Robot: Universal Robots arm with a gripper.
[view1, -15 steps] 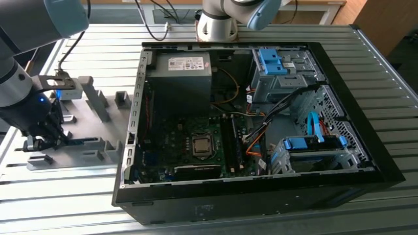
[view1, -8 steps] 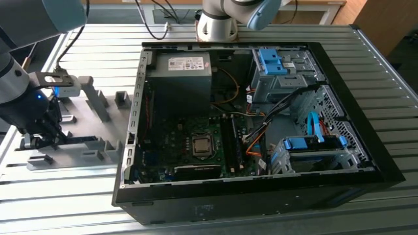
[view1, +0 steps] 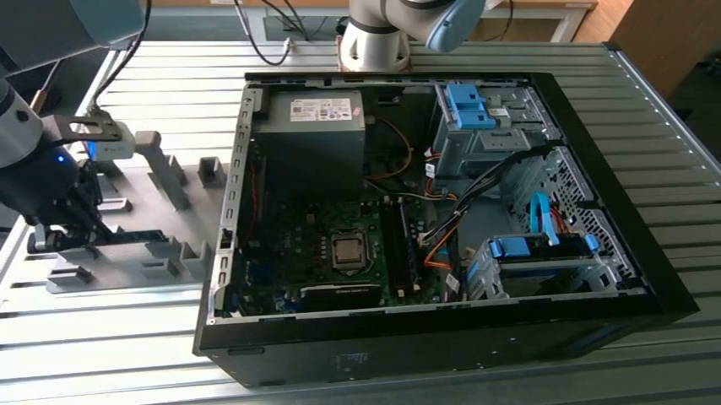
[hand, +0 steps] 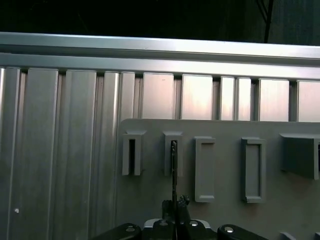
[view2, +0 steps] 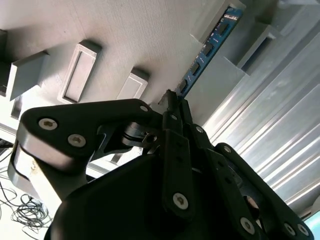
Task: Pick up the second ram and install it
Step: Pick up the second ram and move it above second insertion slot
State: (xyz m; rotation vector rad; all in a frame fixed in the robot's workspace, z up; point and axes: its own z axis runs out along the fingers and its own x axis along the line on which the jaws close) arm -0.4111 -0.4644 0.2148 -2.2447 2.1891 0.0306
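Observation:
The second ram (view2: 207, 47) is a slim blue board with black chips, held on edge just above the grey holder blocks (view2: 240, 35). In the first wrist view the ram (hand: 173, 172) shows edge-on as a thin line running from a slotted block down to my fingertips. My gripper (view2: 173, 100) is shut on the near end of the stick. In the exterior view the gripper (view1: 70, 236) is low over the holder plate at that view's left, with the ram (view1: 135, 239) reaching from it toward the computer. The motherboard (view1: 338, 249) lies in the open case.
The grey holder plate (view1: 147, 274) carries upright blocks (view1: 169, 173) and several empty rectangular sockets (hand: 205, 167). The open black computer case (view1: 647, 291) stands at the exterior view's right, with the power supply (view1: 310, 126), blue drive clips (view1: 468, 105) and loose cables (view1: 440, 245). Slatted aluminium table (view1: 101, 346).

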